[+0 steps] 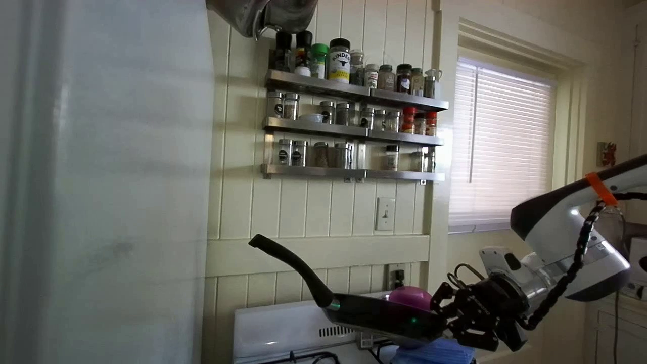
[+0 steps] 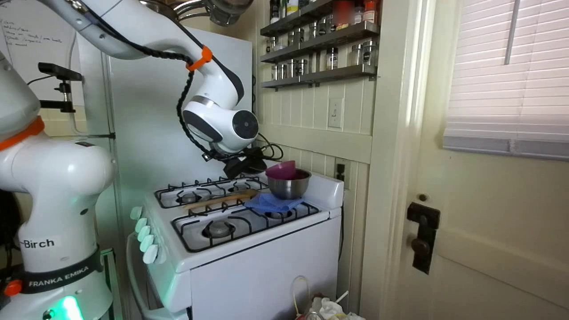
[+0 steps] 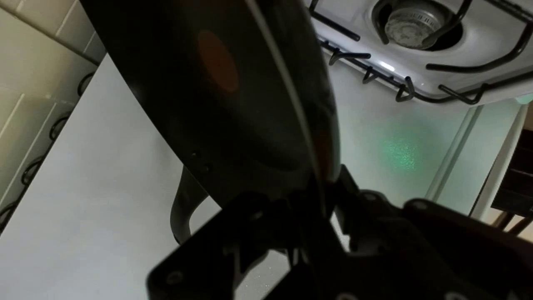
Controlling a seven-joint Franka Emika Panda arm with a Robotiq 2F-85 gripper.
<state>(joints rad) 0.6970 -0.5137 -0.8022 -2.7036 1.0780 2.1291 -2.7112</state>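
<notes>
A dark frying pan [image 1: 374, 314] hangs in the air above the stove, its black handle [image 1: 288, 258] pointing up and away from my gripper. My gripper [image 1: 441, 317] is shut on the pan's rim, on the side opposite the handle. In the wrist view the pan [image 3: 175, 96] fills the upper middle and its rim runs between the fingers [image 3: 314, 196]. A pink bowl [image 2: 281, 170] sits tilted in a steel bowl [image 2: 289, 186] near the pan. The pink bowl [image 1: 410, 297] shows behind the pan's rim. The steel bowl stands on a folded blue cloth [image 2: 272, 203].
The white stove [image 2: 266, 249] has black grates and a wooden utensil [image 2: 220, 200] lying across them. A tall white fridge [image 2: 178, 111] stands beside the stove. Spice shelves [image 1: 354, 131] hang on the wall above. Metal pots [image 1: 273, 15] hang overhead.
</notes>
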